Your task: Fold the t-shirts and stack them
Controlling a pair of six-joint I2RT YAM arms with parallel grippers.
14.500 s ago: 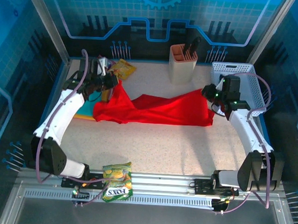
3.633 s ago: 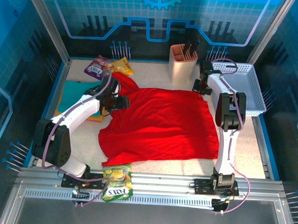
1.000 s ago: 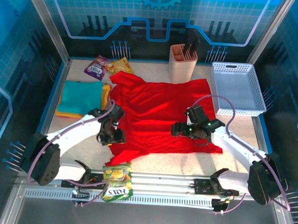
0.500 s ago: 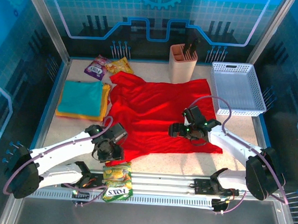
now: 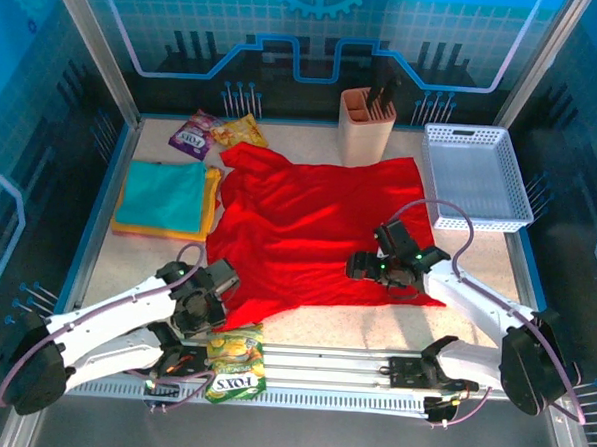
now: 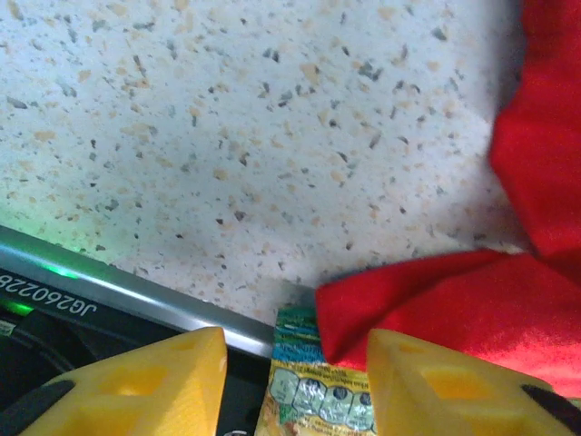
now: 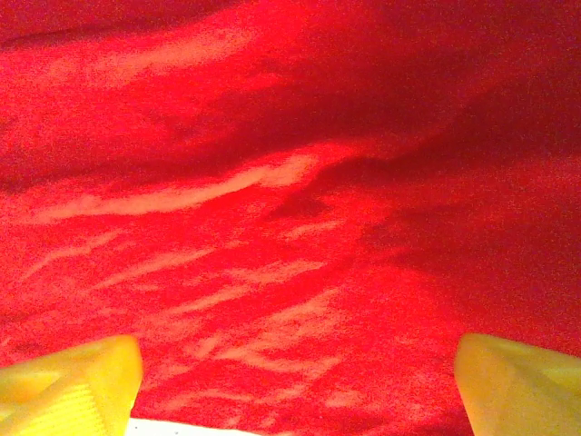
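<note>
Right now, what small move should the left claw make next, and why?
Probably ease the left claw forward and close on the near corner of the red t-shirt: the jaws stand apart, and that corner lies just ahead, by the snack packet, not yet gripped.

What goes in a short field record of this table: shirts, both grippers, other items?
Red t-shirt: spread out, unfolded, mid-table
Teal shirt: folded, on the folded orange-yellow shirt, left side
Left gripper: open, by red t-shirt's near-left corner
Right gripper: open, over red t-shirt's near-right part
Others: snack packets, knife block, white basket
</note>
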